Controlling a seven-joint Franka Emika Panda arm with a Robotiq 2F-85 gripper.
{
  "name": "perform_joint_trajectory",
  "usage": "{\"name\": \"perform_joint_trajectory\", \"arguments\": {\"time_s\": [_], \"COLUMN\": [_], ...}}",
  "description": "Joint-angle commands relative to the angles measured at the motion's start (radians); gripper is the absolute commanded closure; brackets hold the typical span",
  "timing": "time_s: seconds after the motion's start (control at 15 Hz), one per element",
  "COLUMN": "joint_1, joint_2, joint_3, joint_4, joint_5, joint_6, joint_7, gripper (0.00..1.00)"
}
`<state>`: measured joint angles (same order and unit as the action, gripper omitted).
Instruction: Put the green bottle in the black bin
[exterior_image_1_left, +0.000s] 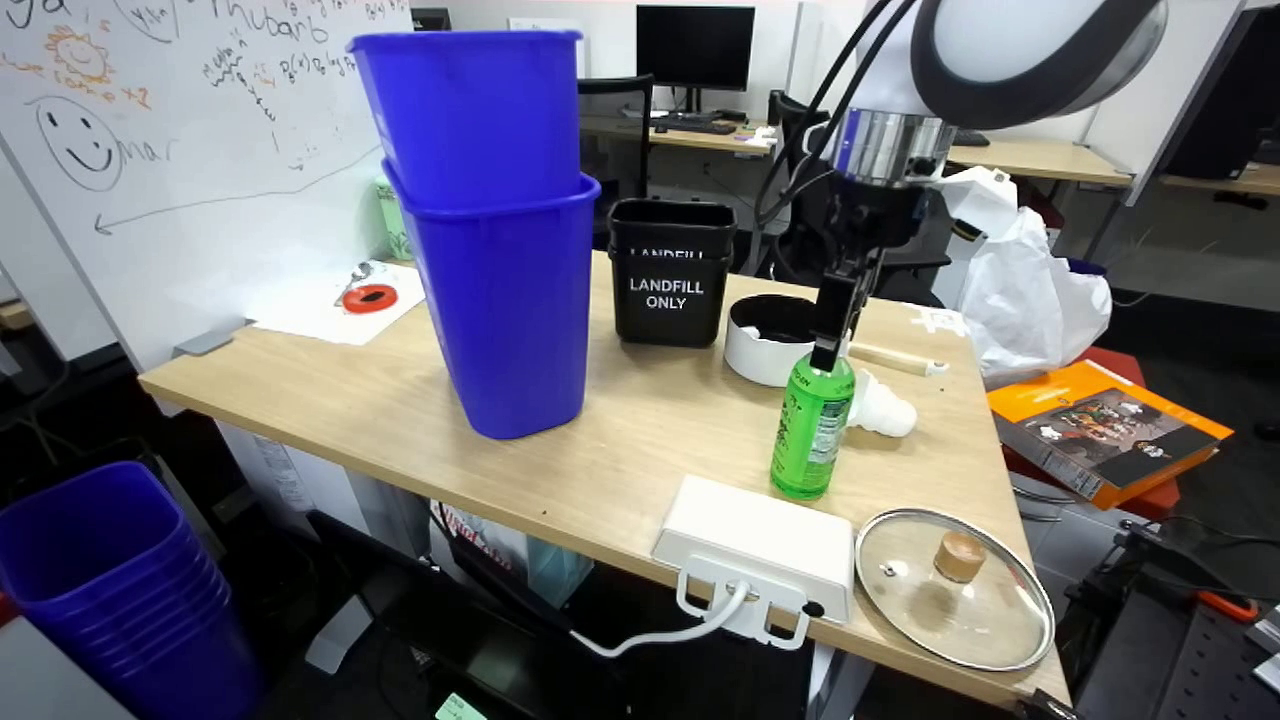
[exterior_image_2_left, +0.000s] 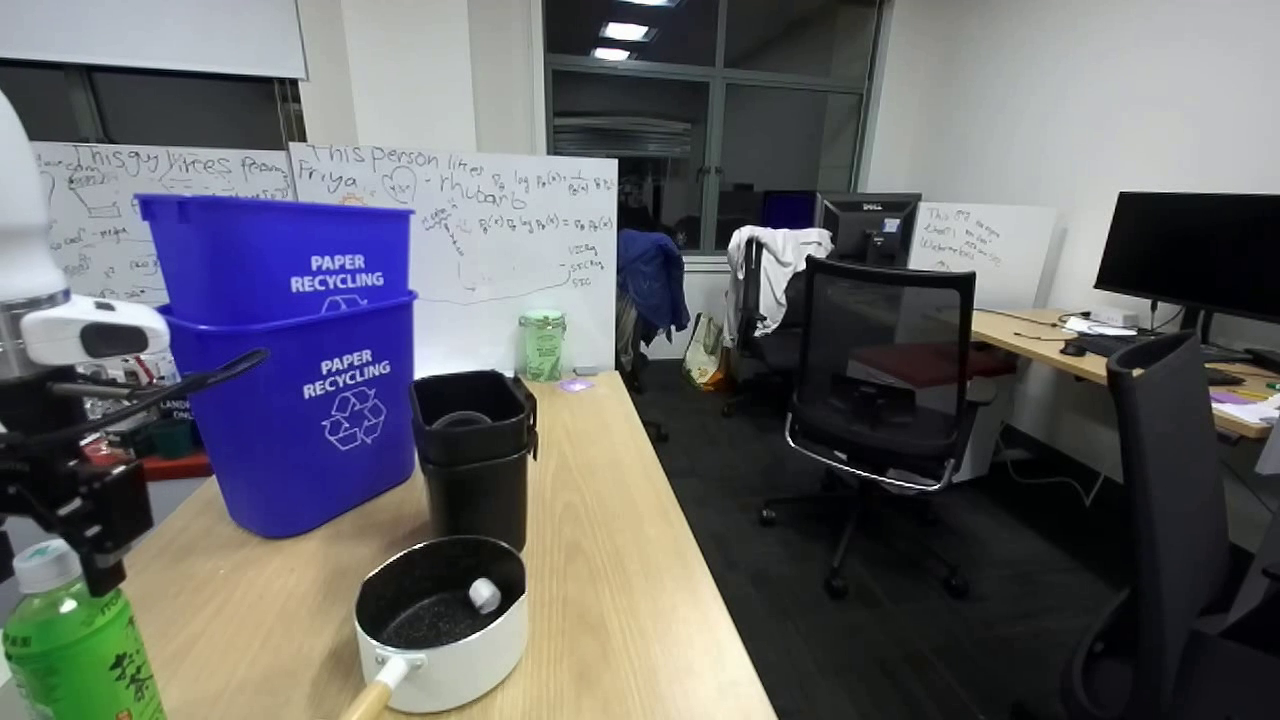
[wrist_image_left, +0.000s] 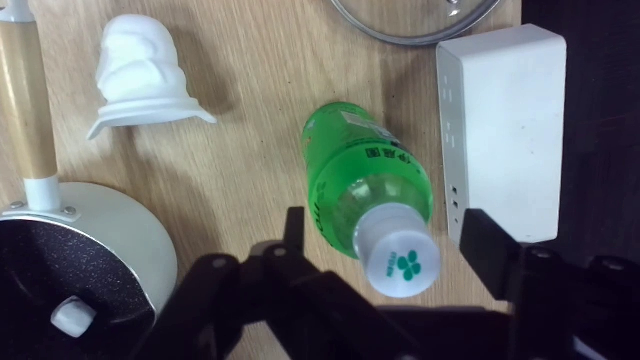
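Pale wood tabletop (exterior_image_1_left: 650, 430): green bottle (exterior_image_1_left: 810, 435) upright beside white power strip (wrist_image_left: 515, 140); gripper (wrist_image_left: 390, 242) straddles its cap (wrist_image_left: 400, 265), spread wide, unclenched. Black bin (exterior_image_1_left: 668, 288) well apart, near saucepan (exterior_image_1_left: 758, 358).

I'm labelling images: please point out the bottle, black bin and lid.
Bottle (wrist_image_left: 361, 162): wrist view, on its green body.
Black bin (exterior_image_1_left: 668, 275): in an exterior view, on its front.
Lid (exterior_image_1_left: 959, 560): in an exterior view, on its knob.
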<state>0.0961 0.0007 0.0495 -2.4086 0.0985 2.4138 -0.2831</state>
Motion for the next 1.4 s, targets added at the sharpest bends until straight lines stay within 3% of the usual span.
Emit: {"name": "perform_joint_trajectory", "arguments": {"time_s": [0.0, 0.33, 0.47, 0.8, 1.33], "joint_1": [-0.009, -0.011, -0.012, -0.008, -0.011], "joint_2": [0.016, 0.014, 0.005, -0.026, -0.005], "joint_3": [0.009, 0.008, 0.007, 0.01, 0.009], "joint_4": [0.001, 0.014, 0.023, 0.071, 0.26], "joint_5": [0.003, -0.031, -0.041, -0.033, -0.178], "joint_6": [0.035, 0.021, 0.004, -0.022, 0.104], "joint_7": [-0.009, 0.003, 0.012, 0.037, 0.082], "gripper": [0.48, 0.83, 0.89, 0.89, 0.89]}}
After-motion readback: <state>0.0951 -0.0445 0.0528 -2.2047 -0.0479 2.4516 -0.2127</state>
